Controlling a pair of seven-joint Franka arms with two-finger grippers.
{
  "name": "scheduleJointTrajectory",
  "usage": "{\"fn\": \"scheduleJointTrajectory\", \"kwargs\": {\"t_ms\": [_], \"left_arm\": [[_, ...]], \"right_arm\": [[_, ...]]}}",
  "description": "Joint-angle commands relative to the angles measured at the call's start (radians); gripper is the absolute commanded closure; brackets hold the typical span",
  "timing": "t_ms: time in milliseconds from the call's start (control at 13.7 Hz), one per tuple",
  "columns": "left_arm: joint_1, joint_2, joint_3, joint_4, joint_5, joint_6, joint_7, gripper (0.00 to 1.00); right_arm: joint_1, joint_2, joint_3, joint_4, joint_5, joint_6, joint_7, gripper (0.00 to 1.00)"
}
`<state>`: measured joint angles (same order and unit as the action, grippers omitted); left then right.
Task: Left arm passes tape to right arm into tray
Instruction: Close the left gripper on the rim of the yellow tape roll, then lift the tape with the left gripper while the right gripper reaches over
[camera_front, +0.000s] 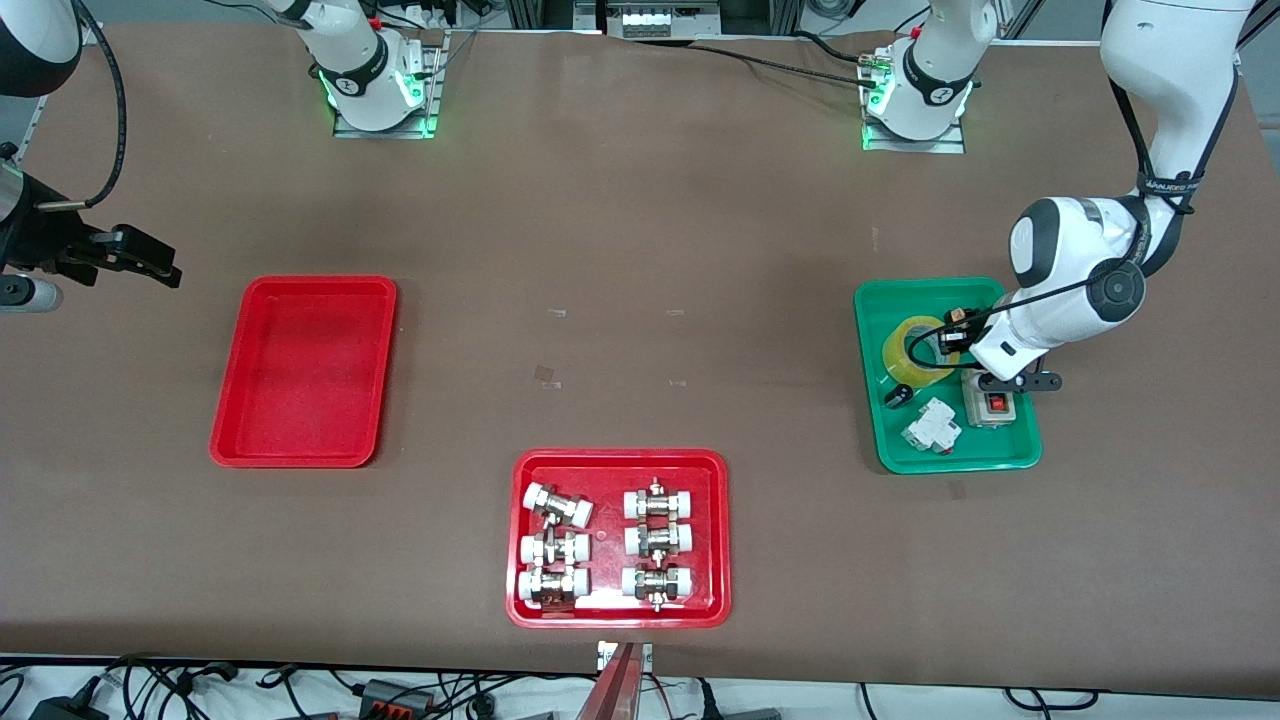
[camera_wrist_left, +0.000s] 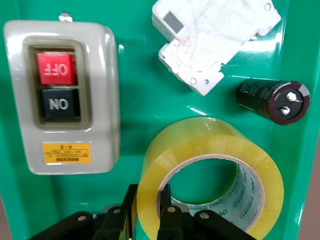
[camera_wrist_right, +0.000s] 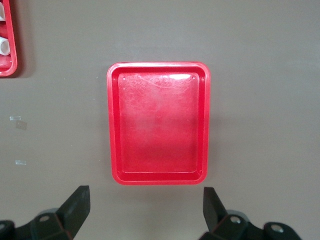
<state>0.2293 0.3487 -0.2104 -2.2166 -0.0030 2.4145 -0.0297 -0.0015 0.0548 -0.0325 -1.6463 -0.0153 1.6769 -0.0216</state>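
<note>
The tape (camera_front: 905, 352) is a yellowish translucent roll standing in the green tray (camera_front: 1000, 458) toward the left arm's end of the table. My left gripper (camera_front: 948, 340) is down in that tray and shut on the tape (camera_wrist_left: 200, 135). In the left wrist view, one finger of the left gripper (camera_wrist_left: 148, 192) is inside the core and the other outside the wall. The plain red tray (camera_front: 303, 370) lies empty toward the right arm's end. My right gripper (camera_front: 150, 262) hangs open over the bare table beside it. The right wrist view shows the tray (camera_wrist_right: 157, 125) ahead of the right gripper (camera_wrist_right: 146, 197).
The green tray also holds a grey ON/OFF switch box (camera_wrist_left: 62, 95), a white breaker (camera_wrist_left: 215, 40) and a black capacitor (camera_wrist_left: 272, 102), all close to the tape. A second red tray (camera_front: 720, 540) with several white-capped fittings lies nearer the front camera, mid-table.
</note>
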Motion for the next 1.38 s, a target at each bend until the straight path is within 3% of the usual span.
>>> {"fn": "scheduleJointTrajectory", "kwargs": {"t_ms": [0, 437, 656, 947, 1093, 1239, 1312], "left_arm": [[0.015, -0.083, -0.007, -0.023, -0.002, -0.037, 0.014, 0.99], [0.013, -0.258, -0.012, 0.005, -0.006, -0.202, 0.065, 1.00], [0.004, -0.365, -0.017, 0.070, -0.012, -0.360, 0.068, 1.00], [0.001, -0.373, -0.061, 0.335, -0.032, -0.638, 0.068, 1.00], [0.001, -0.370, -0.081, 0.389, -0.170, -0.692, 0.048, 1.00], [-0.004, -0.346, -0.089, 0.412, -0.230, -0.690, 0.045, 1.00], [-0.025, -0.326, -0.127, 0.445, -0.254, -0.689, 0.040, 1.00]], "right_arm": [[0.003, -0.012, 0.000, 0.002, 0.000, -0.012, -0.005, 0.00], [0.003, -0.013, 0.000, 0.002, -0.002, -0.012, -0.012, 0.00], [0.000, -0.015, -0.001, 0.002, 0.000, -0.026, -0.017, 0.00], [0.000, -0.023, -0.003, -0.001, 0.009, -0.042, -0.008, 0.00], [0.000, -0.027, -0.003, -0.007, 0.009, -0.051, -0.011, 0.00], [0.000, -0.027, -0.001, -0.004, 0.008, -0.049, -0.014, 0.00], [0.000, -0.027, -0.001, -0.004, 0.008, -0.051, -0.014, 0.00]]}}
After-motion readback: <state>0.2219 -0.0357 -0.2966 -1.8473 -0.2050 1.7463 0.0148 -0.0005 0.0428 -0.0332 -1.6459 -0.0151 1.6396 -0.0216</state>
